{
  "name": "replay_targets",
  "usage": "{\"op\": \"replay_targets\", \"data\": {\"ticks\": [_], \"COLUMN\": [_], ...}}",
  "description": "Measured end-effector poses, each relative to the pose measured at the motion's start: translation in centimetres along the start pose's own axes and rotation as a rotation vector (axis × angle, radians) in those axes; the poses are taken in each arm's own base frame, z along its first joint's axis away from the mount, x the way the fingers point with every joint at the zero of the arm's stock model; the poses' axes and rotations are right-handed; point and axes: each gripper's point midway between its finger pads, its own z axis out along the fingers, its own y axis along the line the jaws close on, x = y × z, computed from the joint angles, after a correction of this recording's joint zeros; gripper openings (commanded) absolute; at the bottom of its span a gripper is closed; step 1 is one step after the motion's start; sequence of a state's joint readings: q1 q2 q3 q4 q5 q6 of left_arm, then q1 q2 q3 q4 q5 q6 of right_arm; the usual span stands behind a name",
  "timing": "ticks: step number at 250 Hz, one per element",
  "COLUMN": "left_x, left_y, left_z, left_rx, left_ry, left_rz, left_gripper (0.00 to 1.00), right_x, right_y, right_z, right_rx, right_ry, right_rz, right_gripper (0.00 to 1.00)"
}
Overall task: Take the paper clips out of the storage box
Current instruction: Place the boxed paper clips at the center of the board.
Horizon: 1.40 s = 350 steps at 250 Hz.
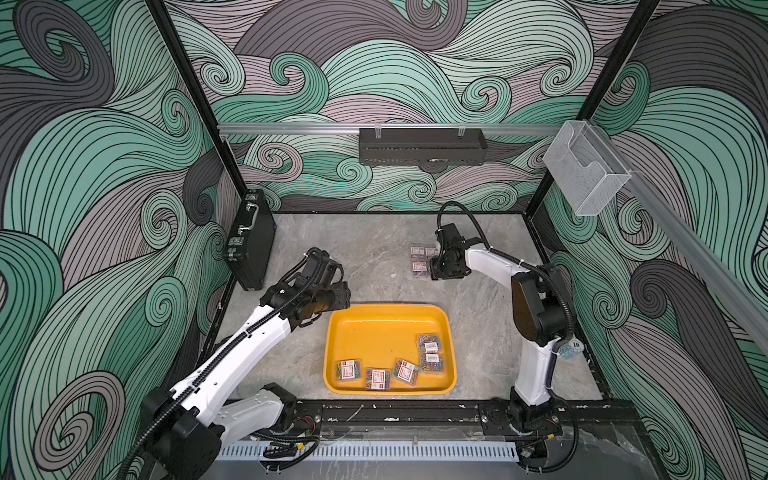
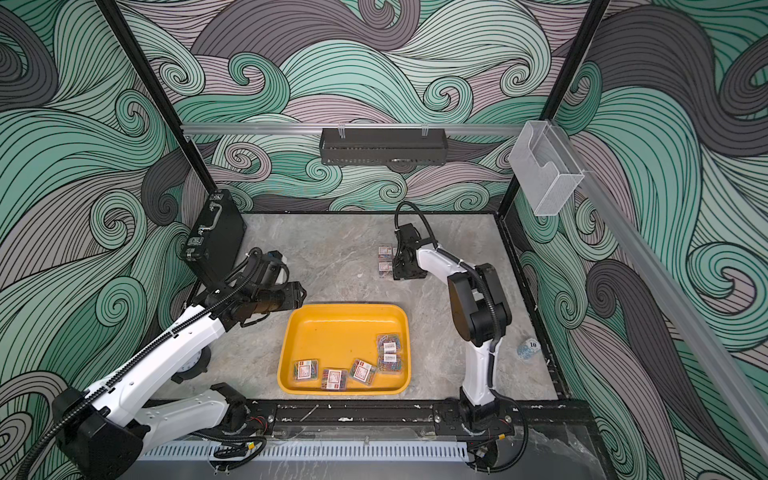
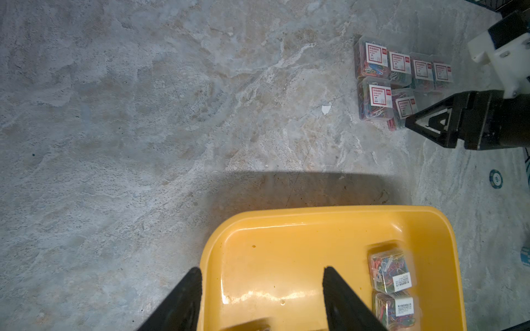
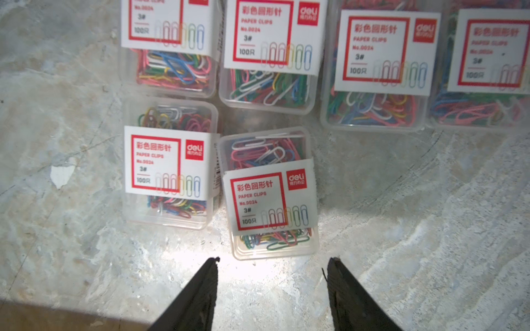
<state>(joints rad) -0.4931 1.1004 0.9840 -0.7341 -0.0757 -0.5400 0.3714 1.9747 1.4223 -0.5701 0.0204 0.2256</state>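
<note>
The yellow storage box (image 1: 374, 332) (image 2: 332, 332) lies in the middle of the table. Along its near and right sides it holds several clear boxes of paper clips (image 1: 377, 379) (image 2: 335, 379) (image 3: 390, 270). More boxes of paper clips (image 1: 419, 259) (image 2: 385, 259) (image 3: 375, 97) stand grouped on the table at the far side. My right gripper (image 1: 435, 268) (image 4: 274, 260) is low beside that group, open and empty, with the nearest labelled box (image 4: 269, 197) just ahead of its fingertips. My left gripper (image 1: 343, 297) (image 3: 262, 270) hovers open and empty over the storage box's far left corner (image 3: 218, 246).
A black briefcase (image 1: 249, 241) leans against the left wall. On the back rail hangs a black shelf (image 1: 422, 145); on the right rail, a silver-white wire mesh holder (image 1: 582, 170). Behind the right arm lies a blue chip stack (image 1: 569, 349). Under the left arm is a small clock (image 2: 193, 361).
</note>
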Motion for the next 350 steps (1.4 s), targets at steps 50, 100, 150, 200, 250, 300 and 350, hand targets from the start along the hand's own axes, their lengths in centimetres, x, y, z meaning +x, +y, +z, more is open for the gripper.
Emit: {"op": "replay_targets", "data": {"ticks": [50,100,150,200,250,300,350], "left_x": [-0.4,-0.6,-0.5,-0.6,-1.1,-0.9,-0.2], "left_y": [0.0,-0.3,-0.6,-1.1,-2.6,-2.9,-2.4], "left_z": [-0.5,0.4,1.2,1.2,1.5,1.7,1.8], "left_rx": [0.004,-0.005,-0.006,0.020,0.098,0.119,0.103], "left_ry": [-0.029,-0.004,0.031,0.031,0.014,0.014,0.032], "left_rz": [0.019,0.034,0.036,0.035,0.019,0.006,0.005], "left_gripper": [0.66,0.65,0.65,0.65,0.65,0.65,0.65], "right_x": [0.3,-0.3,-1.0,-0.8,0.1,0.6,1.2], "right_y": [0.4,-0.2,-1.5,-2.6,-2.9,-2.8,-2.7], "right_z": [-0.3,-1.9,-2.6,-2.6,-1.8,-1.1,0.7], "right_rx": [-0.027,-0.035,-0.026,-0.014,-0.012,-0.020,-0.026], "right_ry": [0.013,-0.009,-0.024,-0.007,0.008,0.016,0.048], "right_rz": [-0.036,-0.049,-0.047,-0.052,-0.064,-0.068,-0.069], "right_gripper": [0.63,0.62,0.56,0.52,0.51,0.48,0.46]}}
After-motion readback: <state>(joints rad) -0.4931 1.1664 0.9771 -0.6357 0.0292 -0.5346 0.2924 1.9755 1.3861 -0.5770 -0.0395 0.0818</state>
